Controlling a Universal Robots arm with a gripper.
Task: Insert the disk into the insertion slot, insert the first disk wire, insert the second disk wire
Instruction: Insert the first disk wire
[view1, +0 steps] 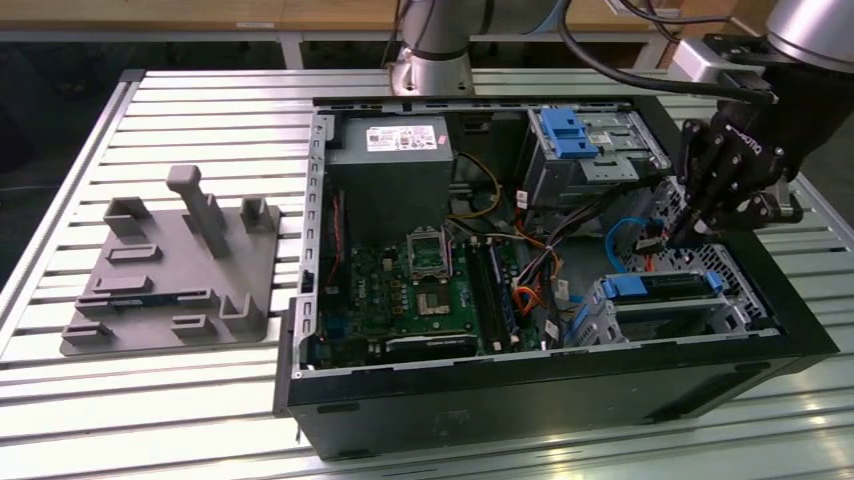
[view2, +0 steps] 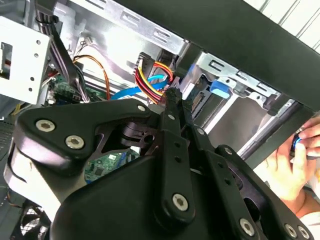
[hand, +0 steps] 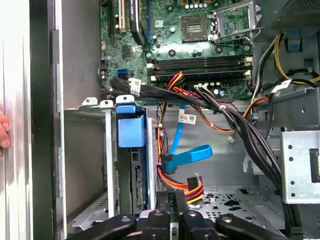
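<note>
Exterior view: your gripper (view1: 661, 236) hangs inside the computer case (view1: 561, 400), just above the seated disk (view1: 663, 287).
The disk lies in the insertion slot (view1: 731, 300), blue carrier end exposed, likely so wires can reach it. In the second wrist view, the jaws are pressed together, apparently pinching the red-and-yellow disk wire (view2: 148, 80) near the disk, apart from it.
</note>
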